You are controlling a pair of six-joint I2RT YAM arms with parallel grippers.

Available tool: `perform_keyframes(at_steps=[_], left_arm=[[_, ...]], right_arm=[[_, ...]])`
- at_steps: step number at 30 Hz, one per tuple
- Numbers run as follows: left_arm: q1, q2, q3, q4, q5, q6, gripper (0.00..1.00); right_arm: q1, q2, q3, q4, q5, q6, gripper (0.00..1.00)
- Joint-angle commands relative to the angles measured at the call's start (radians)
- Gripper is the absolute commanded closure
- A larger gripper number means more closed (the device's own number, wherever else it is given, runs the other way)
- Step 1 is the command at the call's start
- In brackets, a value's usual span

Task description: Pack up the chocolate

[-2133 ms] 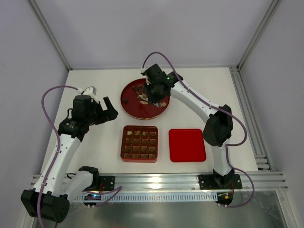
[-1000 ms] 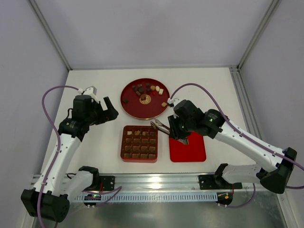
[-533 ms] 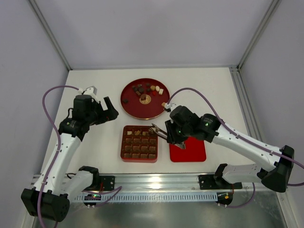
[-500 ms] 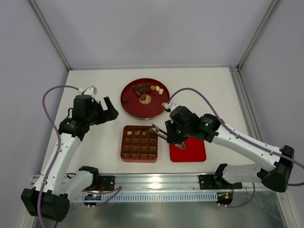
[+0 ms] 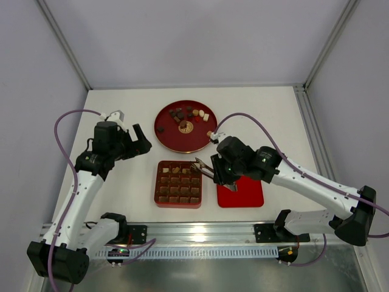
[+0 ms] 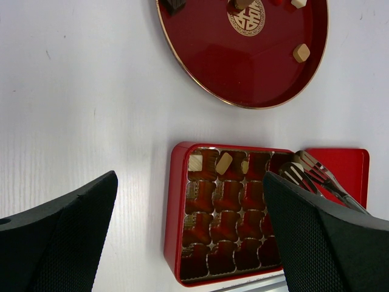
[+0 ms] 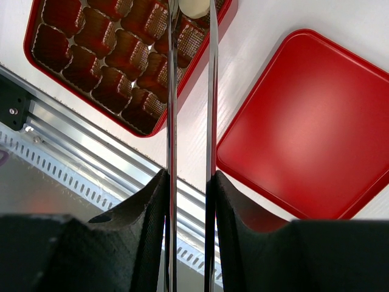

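White tabletop (image 5: 121,109), seen from above, with two robot arms bolted at its near edge. Toward the left edge the left gripper (image 5: 141,141) hangs above the surface with its jaws spread wide and nothing between them.

Next, at the middle of the far edge, is a round red plate (image 5: 182,143). Most of the chocolate (image 5: 188,113) lies loose on its far half as small dark, mid-brown and cream pieces.

Nearer the near edge, at the middle, sits a square red box (image 6: 173,213) with grid compartments. Three pale pieces (image 6: 224,162) lie in its far row, and the other cups look unfilled.

Over the box's far right corner are the tips of metal tongs (image 5: 203,167). They pinch one cream piece (image 7: 193,7). The right gripper (image 7: 189,182) is clamped narrowly on the tongs' arms.

Just right of the box, apart from it, lies the flat red lid (image 5: 246,191).

Two seconds ago the right arm was reaching over the plate. It has since swung to the box, and over the last half second it has barely moved. This probably means one more piece is about to be dropped into a corner cup, with many still to go.

The only marking is a round gold emblem (image 6: 246,15) at the plate's centre. It carries an ornate character, possibly the Chinese double-happiness sign. No brand name is legible.
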Motion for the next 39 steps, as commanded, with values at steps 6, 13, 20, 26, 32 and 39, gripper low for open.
perform_keyframes(at_steps=[6,13,20,26,32,39], left_arm=[[-0.001,-0.003,-0.001,0.009,0.009,0.015,0.00],[0.000,-0.005,-0.001,0.010,0.009,0.015,0.00],[0.000,-0.005,-0.001,0.010,0.008,0.015,0.00],[0.000,-0.006,0.001,0.010,0.006,0.013,0.00],[0.000,-0.008,0.001,0.010,0.005,0.015,0.00],[0.000,-0.008,0.001,0.010,0.006,0.015,0.00]], right_arm=[[0.012,0.007,0.002,0.044,0.019,0.013,0.63],[0.020,0.013,0.002,0.041,0.028,0.015,0.63],[0.026,0.019,0.008,0.039,0.032,0.017,0.63],[0.027,0.021,0.010,0.039,0.037,0.015,0.63],[0.029,0.021,0.017,0.038,0.037,0.013,0.62],[0.032,0.027,0.022,0.038,0.038,0.013,0.61]])
